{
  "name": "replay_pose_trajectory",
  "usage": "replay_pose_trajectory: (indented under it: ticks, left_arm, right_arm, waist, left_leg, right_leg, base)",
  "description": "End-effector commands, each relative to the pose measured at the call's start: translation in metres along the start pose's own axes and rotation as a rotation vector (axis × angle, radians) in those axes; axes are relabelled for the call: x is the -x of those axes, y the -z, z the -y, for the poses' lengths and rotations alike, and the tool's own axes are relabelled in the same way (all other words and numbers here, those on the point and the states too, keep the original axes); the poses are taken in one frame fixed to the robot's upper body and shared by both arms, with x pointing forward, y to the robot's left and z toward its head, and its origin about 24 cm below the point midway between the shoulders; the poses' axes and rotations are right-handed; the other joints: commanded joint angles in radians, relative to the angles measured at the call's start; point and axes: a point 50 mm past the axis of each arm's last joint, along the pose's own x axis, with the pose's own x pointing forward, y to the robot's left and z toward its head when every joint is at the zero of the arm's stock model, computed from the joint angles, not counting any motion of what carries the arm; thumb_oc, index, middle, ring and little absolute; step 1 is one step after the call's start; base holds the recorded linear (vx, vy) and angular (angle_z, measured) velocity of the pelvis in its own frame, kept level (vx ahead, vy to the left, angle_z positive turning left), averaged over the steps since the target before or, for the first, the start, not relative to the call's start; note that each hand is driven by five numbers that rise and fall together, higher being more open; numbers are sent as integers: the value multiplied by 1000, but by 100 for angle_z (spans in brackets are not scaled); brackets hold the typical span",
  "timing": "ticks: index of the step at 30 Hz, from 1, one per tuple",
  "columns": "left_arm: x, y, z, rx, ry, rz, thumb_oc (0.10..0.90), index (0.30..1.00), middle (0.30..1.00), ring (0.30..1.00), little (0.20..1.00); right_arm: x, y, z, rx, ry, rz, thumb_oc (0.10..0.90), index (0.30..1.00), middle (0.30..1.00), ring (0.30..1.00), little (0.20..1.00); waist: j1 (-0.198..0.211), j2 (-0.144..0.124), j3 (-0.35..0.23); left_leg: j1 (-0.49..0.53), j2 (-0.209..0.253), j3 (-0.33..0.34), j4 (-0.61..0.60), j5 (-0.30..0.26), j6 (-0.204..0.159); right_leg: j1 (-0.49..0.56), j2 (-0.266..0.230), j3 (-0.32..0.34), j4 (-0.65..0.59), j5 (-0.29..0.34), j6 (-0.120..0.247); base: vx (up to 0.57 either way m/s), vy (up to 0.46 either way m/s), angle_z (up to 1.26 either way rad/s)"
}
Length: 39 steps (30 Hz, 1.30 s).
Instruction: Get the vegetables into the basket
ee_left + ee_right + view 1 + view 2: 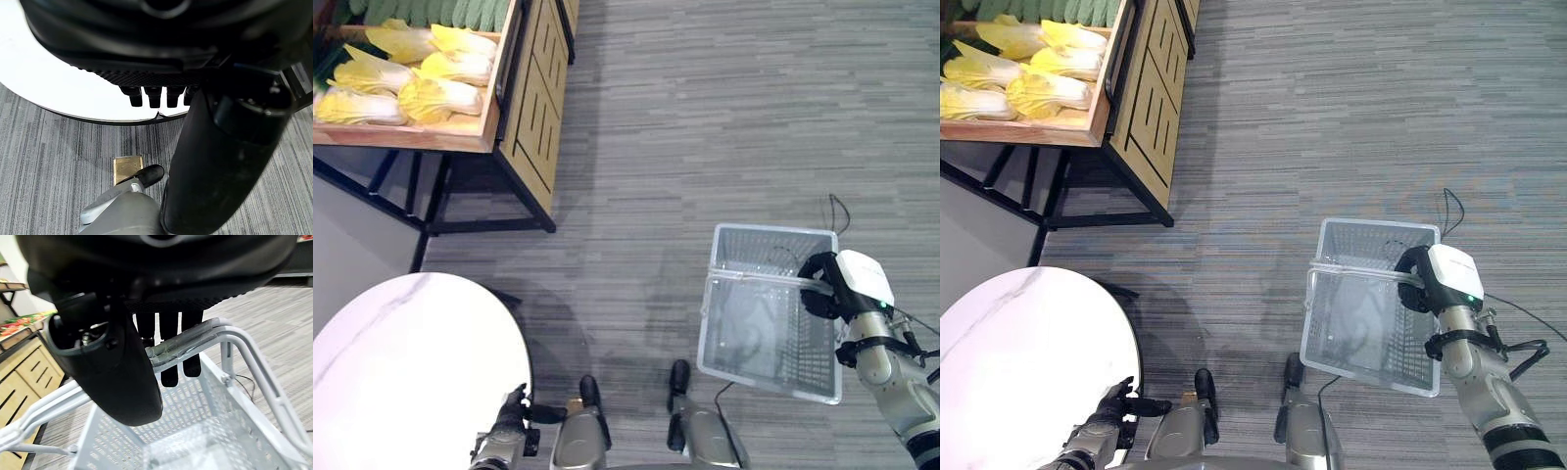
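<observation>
cabbages sit in the wooden crate at the upper left of the frame, well apart from both hands. i judge them leafy, light and bruisable, best cupped round the firm base. my right hand curls its fingers round the basket handle at lower right; my left hand hangs relaxed and empty by the white counter.

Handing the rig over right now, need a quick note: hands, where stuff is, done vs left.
Right hand: shut on the handle of the basket, which it carries beside the robot over the carpet.
Left hand: low by the edge of the round white table, fingers relaxed, holding nothing.
Vegetables: yellow-green cabbages lie in the wooden crate on the stand ahead to the left, with green ones behind them.
Done: basket picked up; nothing seen inside it.
Left: get to the stand, pick the vegetables and put them in the basket.
</observation>
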Motion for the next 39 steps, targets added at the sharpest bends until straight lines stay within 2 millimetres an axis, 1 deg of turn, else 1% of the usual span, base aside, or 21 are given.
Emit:
replay_pose_trajectory:
  ticks: [1, 2, 4, 7, 15, 17, 19, 21, 22, 24, 27, 29, 30, 31, 32, 33, 36, 38, 39]
  left_arm:
    - [0, 20, -21, -96, -58, -66, 900, 1000, 1000, 1000, 1000]
    - [2, 27, -22, -106, -57, -89, 900, 1000, 1000, 1000, 1000]
    - [2, 29, -24, -107, -64, -100, 900, 1000, 1000, 1000, 1000]
    - [2, 30, -26, -116, -66, -102, 900, 1000, 1000, 1000, 1000]
    - [1, 28, -32, -124, -85, -96, 900, 1000, 1000, 1000, 1000]
    - [1, 28, -33, -127, -87, -94, 900, 1000, 1000, 1000, 1000]
    - [1, 28, -34, -130, -87, -92, 900, 1000, 1000, 1000, 1000]
    - [1, 28, -35, -147, -87, -91, 900, 1000, 1000, 1000, 1000]
    - [1, 28, -37, -156, -88, -86, 900, 1000, 1000, 1000, 1000]
    - [1, 29, -38, -161, -91, -85, 900, 1000, 1000, 1000, 1000]
    - [1, 27, -42, -162, -102, -79, 900, 1000, 1000, 1000, 1000]
    - [0, 27, -46, -196, -107, -79, 900, 1000, 1000, 1000, 1000]
    - [0, 24, -50, -222, -115, -69, 900, 1000, 1000, 1000, 1000]
    - [0, 24, -53, -231, -121, -67, 900, 1000, 1000, 1000, 1000]
    - [0, 23, -53, -230, -121, -67, 900, 1000, 1000, 1000, 1000]
    - [-1, 19, -57, -233, -133, -55, 900, 1000, 1000, 1000, 1000]
    - [-3, 8, -60, -234, -144, -23, 900, 1000, 1000, 1000, 1000]
    - [-4, 7, -60, -233, -144, -19, 900, 1000, 1000, 1000, 1000]
    - [-4, 3, -60, -231, -143, -7, 900, 1000, 1000, 1000, 1000]
  right_arm:
    - [-15, -26, 53, -49, 249, 150, 400, 300, 300, 300, 300]
    - [-13, -25, 49, -45, 231, 146, 400, 300, 300, 300, 300]
    - [-13, -24, 47, -30, 220, 136, 400, 300, 300, 300, 300]
    - [-14, -23, 42, -34, 209, 118, 400, 300, 300, 300, 300]
    - [-15, -20, 29, -55, 180, 78, 400, 300, 300, 300, 300]
    - [-16, -16, 25, -67, 168, 49, 400, 300, 300, 300, 300]
    - [-16, -15, 25, -70, 170, 43, 400, 300, 300, 300, 300]
    - [-18, -13, 22, -77, 163, 25, 400, 300, 300, 300, 300]
    - [-20, -11, 19, -82, 156, 8, 400, 300, 300, 300, 300]
    - [-22, -7, 16, -103, 156, -22, 400, 300, 300, 300, 300]
    - [-21, -2, 10, -133, 148, -58, 400, 300, 300, 300, 300]
    - [-22, 3, 2, -151, 127, -102, 400, 300, 300, 300, 300]
    - [-25, 5, -1, -145, 116, -114, 400, 300, 300, 300, 300]
    - [-25, 8, -3, -142, 104, -131, 400, 300, 300, 300, 300]
    - [-25, 8, -3, -142, 105, -131, 400, 300, 300, 300, 300]
    - [-25, 13, -6, -134, 93, -151, 400, 300, 300, 300, 300]
    - [-24, 18, -10, -146, 84, -185, 400, 300, 300, 300, 300]
    - [-23, 20, -11, -152, 85, -196, 400, 300, 300, 300, 300]
    - [-22, 22, -12, -158, 81, -208, 400, 300, 300, 300, 300]
  waist:
    - [23, -52, -34]
    - [20, -50, -43]
    - [21, -48, -46]
    - [21, -56, -44]
    - [26, -70, -49]
    - [29, -79, -50]
    - [30, -82, -49]
    - [33, -90, -48]
    - [34, -96, -44]
    - [38, -103, -37]
    - [40, -106, -29]
    - [38, -102, -25]
    - [38, -98, -20]
    - [37, -95, -17]
    - [37, -96, -15]
    - [33, -90, -12]
    - [23, -88, -17]
    - [19, -86, -17]
    - [14, -86, -18]
  left_leg:
    - [-78, 4, -20, -5, 22, 20]
    - [-55, 10, 4, -38, 25, 21]
    - [-24, 4, 17, -72, 28, 25]
    - [8, -7, 46, -98, 20, 40]
    - [24, -28, 67, -115, 3, 61]
    - [28, -37, 74, -109, -12, 74]
    - [29, -42, 78, -104, -19, 79]
    - [27, -51, 88, -81, -41, 89]
    - [23, -61, 96, -53, -65, 100]
    - [11, -73, 106, -16, -91, 113]
    - [4, -90, 107, 1, -107, 129]
    - [14, -106, 108, -14, -111, 149]
    - [33, -110, 116, -25, -115, 157]
    - [41, -112, 115, -25, -120, 161]
    - [43, -113, 116, -25, -120, 161]
    - [59, -118, 109, -25, -127, 161]
    - [82, -119, 108, -27, -141, 156]
    - [86, -118, 104, -25, -146, 153]
    - [96, -116, 99, -23, -153, 148]
  right_leg:
    - [-11, -48, 58, 101, -86, 128]
    - [-10, -43, 66, 99, -85, 132]
    - [-15, -45, 85, 104, -85, 133]
    - [-19, -57, 113, 103, -74, 142]
    - [-23, -81, 127, 90, -58, 163]
    - [-24, -94, 129, 93, -55, 173]
    - [-25, -100, 134, 97, -54, 177]
    - [-29, -112, 142, 108, -51, 188]
    - [-36, -124, 151, 117, -44, 197]
    - [-48, -138, 162, 135, -38, 208]
    - [-64, -151, 173, 171, -28, 220]
    - [-91, -155, 184, 241, -21, 229]
    - [-108, -155, 183, 292, -7, 227]
    - [-115, -150, 185, 322, -3, 223]
    - [-116, -150, 187, 325, -5, 224]
    - [-132, -140, 190, 339, 8, 218]
    - [-152, -133, 177, 276, 15, 211]
    - [-161, -132, 174, 256, 20, 212]
    - [-177, -136, 169, 224, 29, 213]
  base:
    - [74, 44, -6]
    - [82, 99, -35]
    - [76, 154, -63]
    - [43, 134, -25]
    - [35, 94, -6]
    - [55, 121, -9]
    - [39, 105, -12]
    - [48, 155, -14]
    - [39, 188, -18]
    - [35, 188, -24]
    - [35, 173, -23]
    - [42, 230, -9]
    - [69, 178, -14]
    - [60, 124, -22]
    - [89, 73, -20]
    - [100, 40, -21]
    - [127, -6, -10]
    - [94, -38, 2]
    - [189, -91, 10]
